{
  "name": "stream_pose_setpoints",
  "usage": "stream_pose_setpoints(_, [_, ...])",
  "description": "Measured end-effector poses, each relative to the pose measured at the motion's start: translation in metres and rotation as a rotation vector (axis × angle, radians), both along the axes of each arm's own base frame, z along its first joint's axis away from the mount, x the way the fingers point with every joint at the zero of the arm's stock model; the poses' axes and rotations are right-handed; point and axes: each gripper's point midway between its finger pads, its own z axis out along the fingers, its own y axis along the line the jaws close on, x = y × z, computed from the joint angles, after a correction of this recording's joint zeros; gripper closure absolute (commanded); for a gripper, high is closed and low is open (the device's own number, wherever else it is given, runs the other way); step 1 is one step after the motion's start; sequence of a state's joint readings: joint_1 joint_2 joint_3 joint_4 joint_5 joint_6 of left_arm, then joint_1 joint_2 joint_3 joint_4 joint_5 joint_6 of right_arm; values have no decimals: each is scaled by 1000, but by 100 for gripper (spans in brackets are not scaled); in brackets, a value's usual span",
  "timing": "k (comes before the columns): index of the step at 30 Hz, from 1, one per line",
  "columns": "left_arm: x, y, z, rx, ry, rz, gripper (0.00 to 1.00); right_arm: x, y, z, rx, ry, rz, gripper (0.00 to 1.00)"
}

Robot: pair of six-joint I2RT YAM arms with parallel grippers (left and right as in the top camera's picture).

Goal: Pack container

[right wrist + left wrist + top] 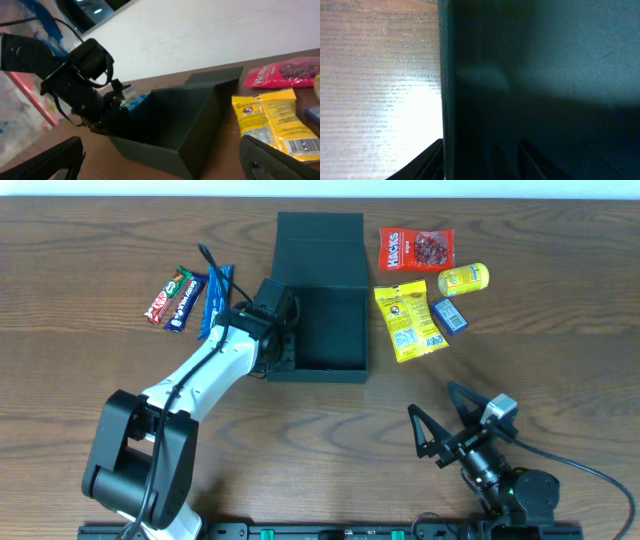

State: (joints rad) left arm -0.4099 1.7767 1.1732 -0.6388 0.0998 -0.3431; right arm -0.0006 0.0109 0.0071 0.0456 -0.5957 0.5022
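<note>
Left pincer [280, 330] is at the left wall of the dark teal-green, roughly square, matte rigid box container [335, 330], jaws astride that wall. In left wrist view the outer finger [422, 161] is on the wood side, tight against the wall. The inner finger [532, 152], dim, is inside the box & clear of the wall, so jaws are part-way apart, not clamped on anything.

Container stands mid-surface, nearer the far edge than the near one. Its hinged flap lid [320, 242] is thrown back toward the far edge, opening faces up.

Right pincer [433, 405] is over the near-right part of the brown wood-grain surface [90, 240], jaws spread wide, nothing betw. them. It points toward the container, well apart from it.

Left of container, toward the far-left part of the surface, 3 wrapped bars lie side by side:
- red bar w/ green end [168, 294]
- dark blue bar [187, 300]
- brighter blue bar [216, 300], closest to the box, just beside the left arm's wrist

Right of container:
- red snack bag [415, 248], nr the far edge
- yellow rounded packet [464, 278], to the bag's right & a bit nearer
- big yellow flat packet [408, 322], just beside the box's right wall
- small blue packet [449, 315], touching that yellow packet's right edge

All packets lie outside the box.
</note>
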Motion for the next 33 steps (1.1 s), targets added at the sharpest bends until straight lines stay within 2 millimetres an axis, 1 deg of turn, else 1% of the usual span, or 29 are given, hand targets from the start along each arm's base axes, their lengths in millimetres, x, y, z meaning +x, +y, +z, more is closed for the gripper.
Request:
stream_pose_setpoints(3, [6, -3, 17, -3, -1, 0, 50, 0, 0, 7, 59, 6, 3, 1])
stream_pose_setpoints(6, [16, -7, 37, -14, -27, 1, 46, -2, 0, 23, 113, -28, 13, 1])
stream_pose_setpoints(9, [20, -9, 48, -20, -38, 0, 44, -7, 1, 41, 146, -91, 30, 1])
stream_pose_setpoints(11, [19, -9, 48, -17, -32, 0, 44, -9, 2, 47, 157, -110, 40, 1])
stream_pose_setpoints(15, [18, -8, 48, -12, -28, 1, 45, -11, 4, 48, 163, -110, 56, 1])
stream_pose_setpoints(20, [19, -1, 47, 24, -36, 7, 37, -12, 6, 48, 165, -105, 67, 1])
stream_pose_setpoints(23, [22, 1, 48, 36, -52, 11, 34, -12, 6, 48, 166, -105, 68, 1])
stream_pose_setpoints(27, [30, -2, 50, 25, -85, 13, 32, -12, 6, 48, 166, -105, 68, 1])
stream_pose_setpoints(33, [34, 0, 52, 38, -107, 19, 27, -12, 6, 48, 166, -105, 68, 1])
